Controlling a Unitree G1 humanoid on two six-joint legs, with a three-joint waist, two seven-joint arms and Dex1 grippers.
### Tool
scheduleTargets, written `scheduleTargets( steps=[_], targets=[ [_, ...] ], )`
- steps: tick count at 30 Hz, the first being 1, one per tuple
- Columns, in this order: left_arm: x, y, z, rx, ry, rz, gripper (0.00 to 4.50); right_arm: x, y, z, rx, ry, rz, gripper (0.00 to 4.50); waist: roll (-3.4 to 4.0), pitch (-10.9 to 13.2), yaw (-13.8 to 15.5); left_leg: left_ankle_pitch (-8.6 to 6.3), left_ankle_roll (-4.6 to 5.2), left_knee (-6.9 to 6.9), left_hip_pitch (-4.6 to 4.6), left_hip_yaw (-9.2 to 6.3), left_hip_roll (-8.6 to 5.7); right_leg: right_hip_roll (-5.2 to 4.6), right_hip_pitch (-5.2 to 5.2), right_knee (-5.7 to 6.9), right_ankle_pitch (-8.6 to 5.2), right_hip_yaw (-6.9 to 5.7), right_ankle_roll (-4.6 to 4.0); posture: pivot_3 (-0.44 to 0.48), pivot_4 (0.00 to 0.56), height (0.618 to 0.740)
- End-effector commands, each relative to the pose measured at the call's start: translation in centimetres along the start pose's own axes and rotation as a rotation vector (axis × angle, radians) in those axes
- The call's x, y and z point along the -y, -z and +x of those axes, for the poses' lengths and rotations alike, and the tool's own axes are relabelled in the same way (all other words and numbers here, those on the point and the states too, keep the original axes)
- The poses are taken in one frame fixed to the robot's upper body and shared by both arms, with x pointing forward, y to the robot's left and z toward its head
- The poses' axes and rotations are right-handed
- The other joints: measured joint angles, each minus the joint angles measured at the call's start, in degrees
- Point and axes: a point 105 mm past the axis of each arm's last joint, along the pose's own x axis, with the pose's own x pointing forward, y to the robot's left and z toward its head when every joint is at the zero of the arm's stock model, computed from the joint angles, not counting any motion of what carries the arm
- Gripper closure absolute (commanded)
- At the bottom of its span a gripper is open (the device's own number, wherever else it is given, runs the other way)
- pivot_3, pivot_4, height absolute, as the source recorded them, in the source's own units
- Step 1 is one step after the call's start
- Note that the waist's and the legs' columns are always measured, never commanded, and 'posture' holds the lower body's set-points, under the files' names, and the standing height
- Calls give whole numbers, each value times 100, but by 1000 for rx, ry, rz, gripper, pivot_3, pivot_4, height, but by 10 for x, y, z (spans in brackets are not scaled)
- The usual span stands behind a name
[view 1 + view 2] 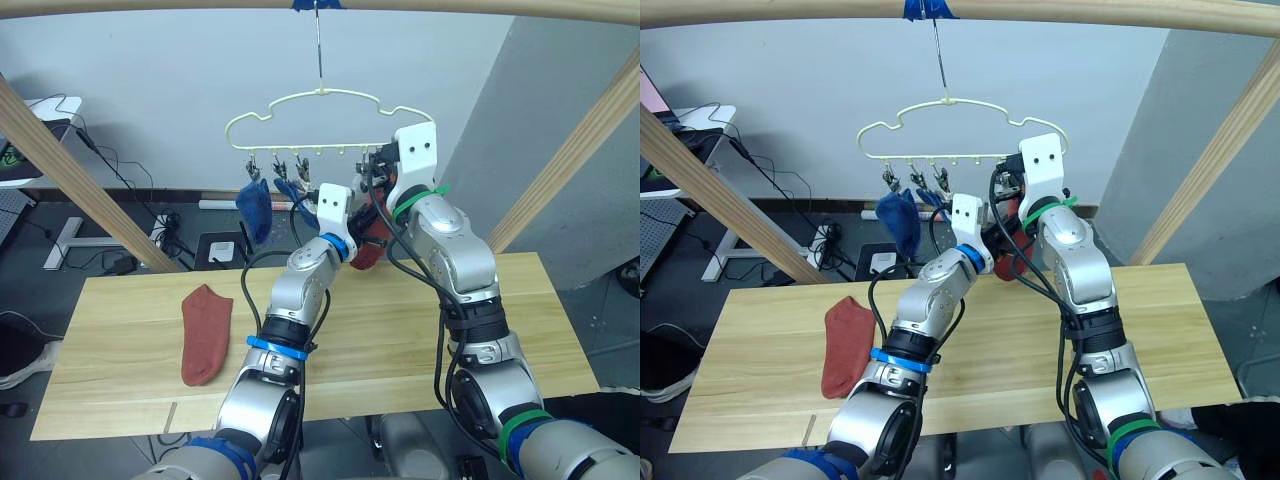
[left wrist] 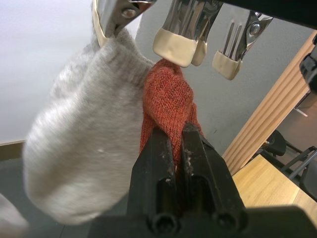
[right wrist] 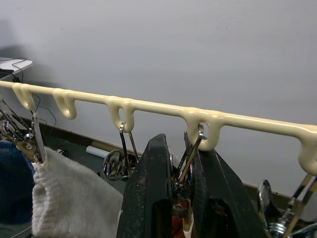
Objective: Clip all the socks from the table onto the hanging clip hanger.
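Observation:
The pale yellow clip hanger (image 1: 330, 95) hangs from the top pole above the table's (image 1: 480, 310) far edge. Blue socks (image 1: 255, 205) hang from its left clips, and a light grey sock (image 2: 84, 144) hangs beside them. My left gripper (image 2: 177, 131) is shut on a rust red sock (image 2: 168, 91), holding its top edge up against the cream-tipped jaws of a silver clip (image 2: 181, 37). My right gripper (image 3: 181, 148) is shut on a silver clip (image 3: 190, 153) under the hanger bar (image 3: 148, 106), pinching it. A second rust red sock (image 1: 205, 333) lies flat on the table's left part.
A thick wooden pole frame stands around the table, with slanted poles at left (image 1: 70, 170) and right (image 1: 580, 150) and a top pole (image 1: 450, 8). Cables and a power strip (image 1: 165, 235) lie on the floor behind the table.

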Motion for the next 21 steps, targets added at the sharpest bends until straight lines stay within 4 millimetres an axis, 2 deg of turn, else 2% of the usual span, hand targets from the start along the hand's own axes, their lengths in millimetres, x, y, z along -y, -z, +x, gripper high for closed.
scheduleTargets(
  steps=[1, 13, 21],
  targets=[
    [13, -14, 6, 43, 50, -3, 4500, -4, -20, -2, 71, -13, -2, 4360, 0, 0, 0, 0, 0, 0, 0, 0, 0, 0, 0, 0, 0, 0, 0, -197, 246, 740],
    [20, -27, 9, 85, 88, 1, 4500, -6, -17, -3, 60, -20, 3, 4360, 0, 0, 0, 0, 0, 0, 0, 0, 0, 0, 0, 0, 0, 0, 0, -195, 245, 740],
    [16, -33, 9, 115, 72, 7, 4500, -2, -13, -3, 36, 5, -13, 4360, 0, 0, 0, 0, 0, 0, 0, 0, 0, 0, 0, 1, 0, 0, 0, -194, 244, 740]
  ],
)
